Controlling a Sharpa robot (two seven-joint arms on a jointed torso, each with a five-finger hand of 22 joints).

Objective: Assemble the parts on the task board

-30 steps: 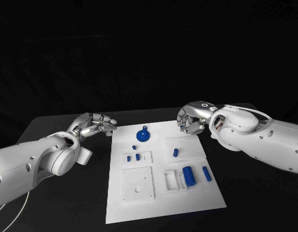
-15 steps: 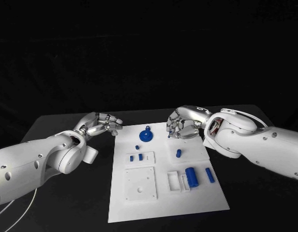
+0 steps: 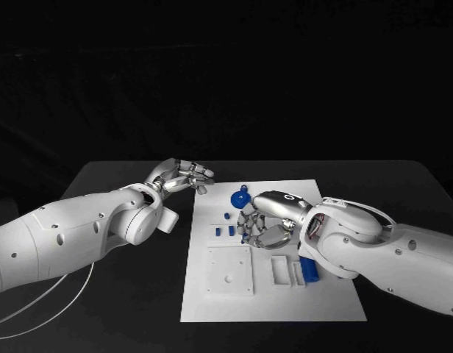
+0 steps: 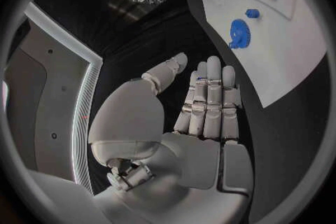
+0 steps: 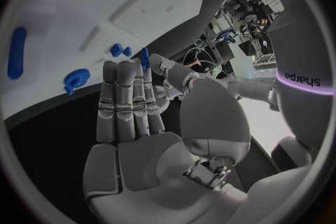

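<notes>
Start at the near edge of the bench point(image 3: 131, 309). One white task board point(image 3: 269, 305) lies in the middle of it, its long sides running away from you.

On the near half of the task board you will find two raised white fixtures: one square plate point(image 3: 230, 269) towards the left edge, and one slotted block point(image 3: 281, 270) just to its right. One blue cylinder point(image 3: 309, 271) lies just beside the slotted block, towards the right edge, partly covered by the right arm.

The right robot hand point(image 3: 264, 226) hangs over the middle of the task board. In the right wrist view its fingers point(image 5: 126, 101) lie straight and side by side, the thumb stands apart, and one short blue piece is in its grasp. This piece point(image 5: 145, 58) shows just past the fingertips.

Left of this hand, two small blue blocks point(image 3: 224, 230) sit side by side near the left edge. One tiny blue peg point(image 3: 226, 215) stands just beyond them.

Further on, one round blue part point(image 3: 240, 198) rests near the far edge of the task board.

The left robot hand point(image 3: 181, 177) is over the bare bench, just off the far left corner of the task board. Its fingers point(image 4: 210, 101) are straight, the thumb spread, and it grasps nothing.
</notes>
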